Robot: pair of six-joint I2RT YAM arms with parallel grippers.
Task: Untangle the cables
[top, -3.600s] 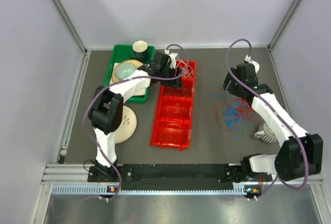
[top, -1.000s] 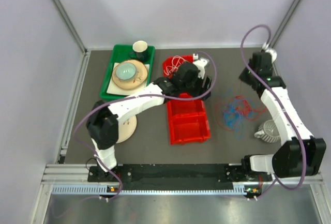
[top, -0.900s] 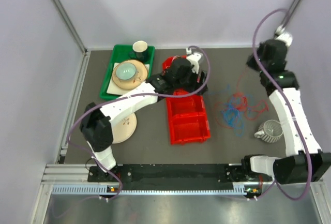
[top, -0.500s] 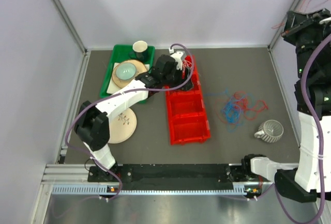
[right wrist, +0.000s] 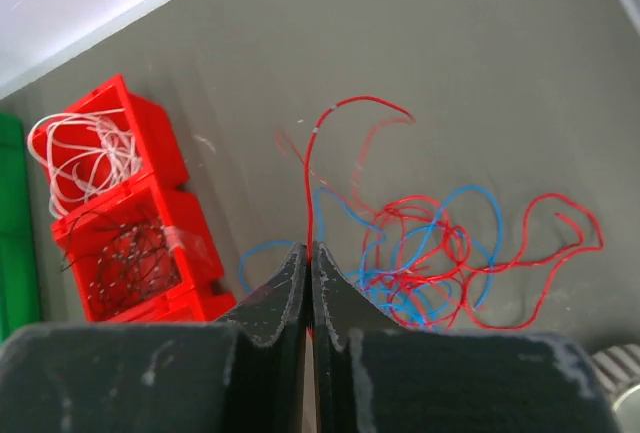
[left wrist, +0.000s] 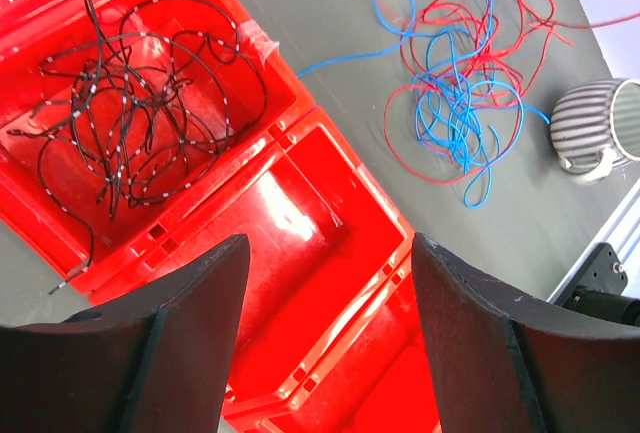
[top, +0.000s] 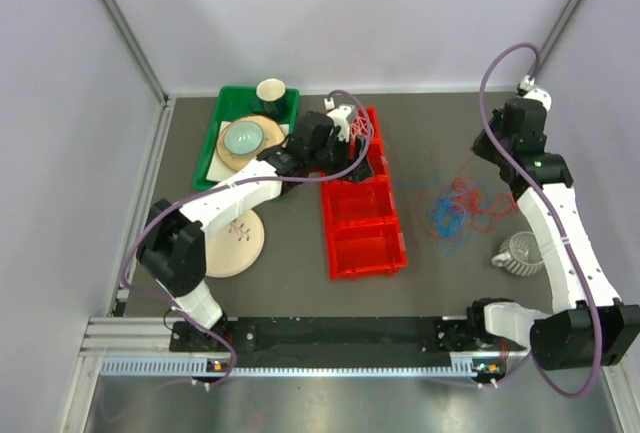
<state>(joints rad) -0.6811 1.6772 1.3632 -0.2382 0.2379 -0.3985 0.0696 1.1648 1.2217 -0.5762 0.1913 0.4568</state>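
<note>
Left claw point(top: 358, 153) spread wide, right claw point(top: 488, 150) pinched shut, and that's where I stand. From above, my left arm reaches out over the far end of the red bin point(top: 365, 223), which lies in the middle of the tabletop point(top: 440, 283). White cables point(top: 360, 128) fill the bin's farthest compartment. My right arm stretches toward the far right, its claw up near the tangle of red and blue cables point(top: 455, 208) sprawled loose on the tabletop. A ribbed mug point(top: 522, 251) lies just beside that tangle, on the near right. Over on the left sits a green tray point(top: 225, 168) of dishes, with a plate point(top: 235, 238) on the tabletop in front of it.

Now my left wrist: both fingers point(left wrist: 200, 333) stand well apart above the bin. The black cables point(left wrist: 140, 123) are coiled in the compartment next to the one my fingers frame, and a bit of white cable shows at the top left corner. Beyond the bin's edge lies the red and blue tangle, with the mug at the right.

Right wrist now: my fingers are pressed together on a single red cable point(right wrist: 310, 183). It rises straight from the tips, arches over to the right, and drops toward the tangle on the tabletop. The bin is at the left, white cables in one compartment, black cables in the next.
</note>
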